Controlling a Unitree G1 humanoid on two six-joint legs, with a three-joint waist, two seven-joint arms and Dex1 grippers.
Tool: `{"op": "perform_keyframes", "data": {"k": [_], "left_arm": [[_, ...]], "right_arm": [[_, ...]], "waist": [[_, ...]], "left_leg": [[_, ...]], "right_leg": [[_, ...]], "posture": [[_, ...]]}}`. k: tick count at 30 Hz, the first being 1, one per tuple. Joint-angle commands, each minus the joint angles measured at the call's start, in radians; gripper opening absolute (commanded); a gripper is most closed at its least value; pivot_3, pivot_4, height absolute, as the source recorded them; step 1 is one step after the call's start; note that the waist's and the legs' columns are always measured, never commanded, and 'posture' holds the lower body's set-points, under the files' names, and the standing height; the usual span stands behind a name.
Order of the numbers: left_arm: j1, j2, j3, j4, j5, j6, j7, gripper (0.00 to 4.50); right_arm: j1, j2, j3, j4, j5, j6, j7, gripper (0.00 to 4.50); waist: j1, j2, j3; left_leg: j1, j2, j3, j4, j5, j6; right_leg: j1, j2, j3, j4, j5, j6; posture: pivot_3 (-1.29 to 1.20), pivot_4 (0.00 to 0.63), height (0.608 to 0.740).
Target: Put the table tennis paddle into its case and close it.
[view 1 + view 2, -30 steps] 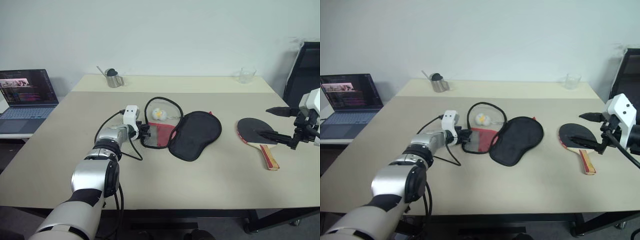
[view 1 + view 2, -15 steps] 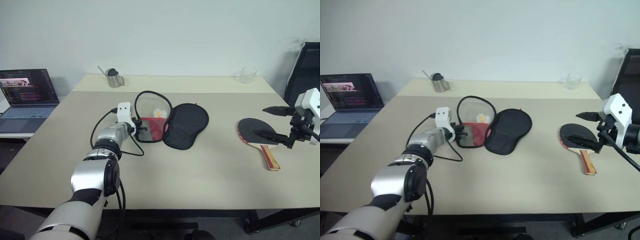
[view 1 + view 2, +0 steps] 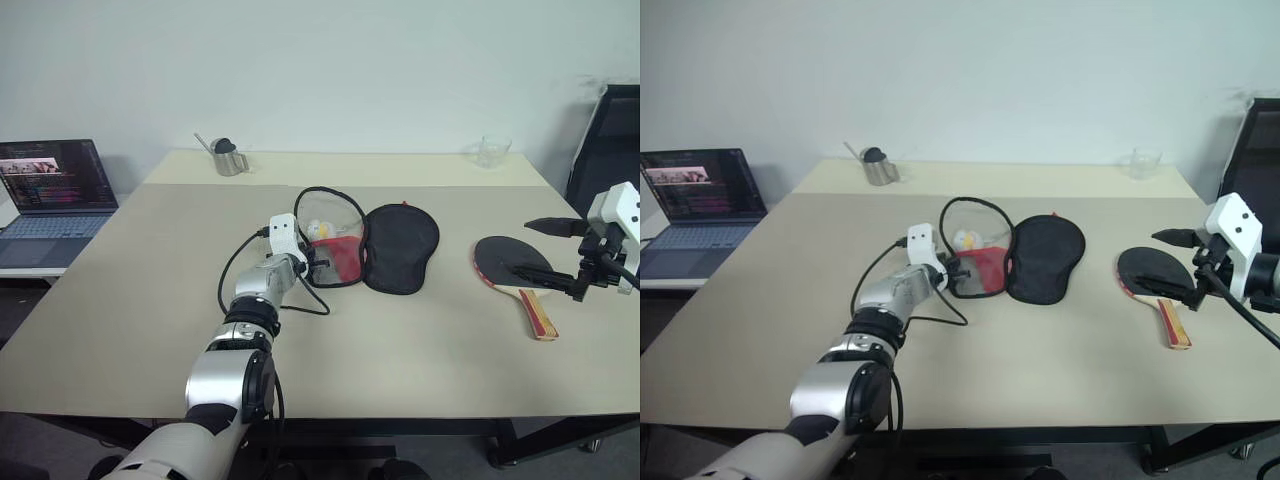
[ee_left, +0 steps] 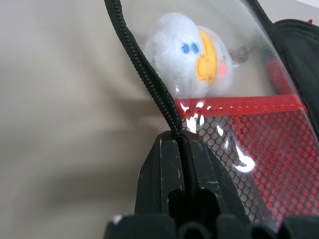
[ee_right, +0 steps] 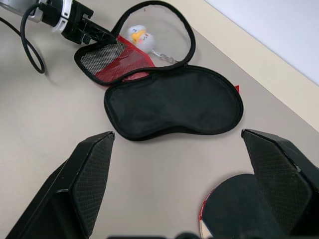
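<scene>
Beige table (image 3: 420, 350): limp black-and-red fabric zip case (image 3: 372, 250) is being pinched at its rim by left gripper (image 3: 312, 263); right gripper (image 3: 548, 248), fingers apart, is hovering over rigid black-faced wooden-handled paddle (image 3: 515, 270) beside case — best gripped at handle.

The left end effector (image 3: 313, 262), pinched shut on the black corded rim of the paddle-shaped black and red fabric case (image 3: 372, 253), now sits further toward the robot's right on the beige desk (image 3: 420, 340) than a second ago, after swinging leftward half a second back. The case has come along with it, closer to the black-faced, red-edged table tennis paddle (image 3: 515, 270), and its black flap now lies more nearly upright in the head views (earlier it slanted).
</scene>
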Motion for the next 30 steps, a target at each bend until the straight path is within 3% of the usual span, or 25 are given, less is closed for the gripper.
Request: {"op": "perform_keyframes", "data": {"k": [1, 10, 21, 25, 29, 30], "left_arm": [[0.021, 0.004, -0.019, -0.086, -0.004, 0.041, 0.01, 0.05], [0.108, -0.012, -0.097, -0.286, -0.013, 0.179, -0.055, 0.05], [0.133, -0.004, -0.141, -0.399, -0.027, 0.308, -0.096, 0.05], [0.142, 0.0, -0.149, -0.422, -0.027, 0.313, -0.107, 1.01], [0.158, 0.033, -0.204, -0.478, -0.036, 0.345, -0.208, 2.39], [0.162, 0.054, -0.217, -0.493, -0.037, 0.358, -0.237, 2.39]], "right_arm": [[0.004, -0.016, -0.054, -0.034, 0.016, -0.007, -0.007, 4.5], [0.021, -0.01, -0.058, -0.046, 0.014, -0.005, -0.013, 4.5], [0.033, -0.006, -0.051, -0.049, 0.011, -0.011, -0.016, 4.5], [0.036, -0.005, -0.049, -0.051, 0.011, -0.01, -0.019, 4.5], [0.042, -0.005, -0.041, -0.057, 0.007, -0.004, -0.031, 4.5], [0.046, -0.004, -0.043, -0.062, 0.009, -0.002, -0.033, 4.5]], "waist": [[0.0, 0.0, 0.0], [0.002, 0.0, 0.0], [0.003, 0.0, 0.0], [0.003, 0.0, 0.0], [0.002, 0.0, 0.0], [0.001, 0.0, 0.0]], "left_leg": [[0.0, 0.0, 0.0, 0.0, 0.0, 0.0], [0.0, 0.0, -0.001, 0.0, 0.0, 0.0], [0.0, -0.001, -0.003, 0.0, 0.0, 0.0], [0.0, 0.0, -0.003, 0.0, 0.0, 0.0], [0.0, 0.0, -0.003, 0.0, 0.0, 0.0], [0.0, 0.0, -0.003, 0.0, 0.0, 0.0]], "right_leg": [[0.0, 0.0, 0.0, 0.0, 0.0, 0.0], [0.0, 0.0, 0.0, -0.001, 0.0, 0.0], [0.002, 0.0, 0.0, -0.002, 0.0, 0.0], [0.003, 0.0, -0.001, -0.002, 0.0, 0.0], [0.003, 0.0, -0.001, -0.002, 0.0, 0.0], [0.003, 0.0, -0.001, -0.002, 0.0, 0.0]], "posture": [[0.0, 0.15, 0.74], [0.0, 0.15, 0.74], [0.0, 0.15, 0.74], [0.0, 0.15, 0.74], [0.0, 0.15, 0.74], [0.0, 0.15, 0.74]]}}
